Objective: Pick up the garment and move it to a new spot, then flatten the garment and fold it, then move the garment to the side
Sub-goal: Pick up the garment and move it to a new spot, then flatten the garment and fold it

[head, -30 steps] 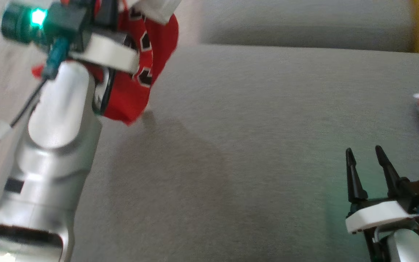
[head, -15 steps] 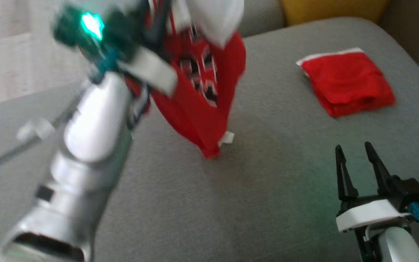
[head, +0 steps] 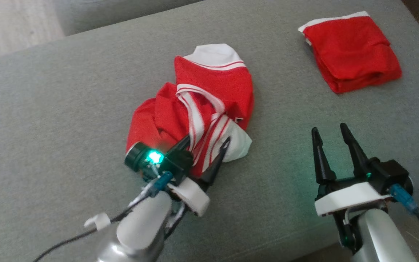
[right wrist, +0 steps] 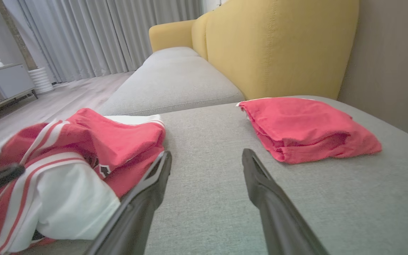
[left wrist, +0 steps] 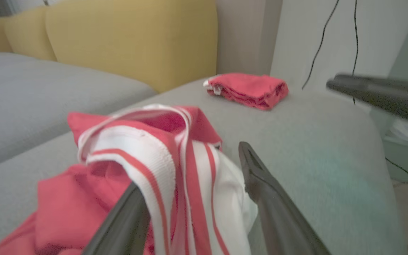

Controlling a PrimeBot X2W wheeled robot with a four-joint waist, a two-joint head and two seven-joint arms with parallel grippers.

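The garment [head: 209, 98], a red jersey with white panels and red-and-white striped trim, lies in a crumpled heap near the middle of the grey sofa seat [head: 67, 109]. Its white-edged end points toward 12 o'clock in the head view, and a loose white flap spills out at its 5 o'clock corner.

The left end effector [head: 207, 139] sits at the heap's 6 o'clock edge with its fingers aimed toward 12. Its jaws are spread wide and pinch nothing. A striped band of the garment runs between the two dark fingers, and in the left wrist view this band drapes in front of the finger on that view's left, hiding its tip. The other finger stands clear, just beside the white flap.

The right end effector [head: 329, 128] is at about 4 o'clock from the garment, well apart from it. It is also unclenched and empty, with bare grey seat fabric between its fingers. In the right wrist view the heap lies at 9 o'clock, close to the nearer finger, though contact cannot be judged.

A second red garment [head: 351, 54] lies neatly folded at 2 o'clock from the heap, near the seat's far corner. A yellow backrest [right wrist: 278, 46] rises behind it, and pale curtains [right wrist: 101, 35] hang toward 11 o'clock in the right wrist view.
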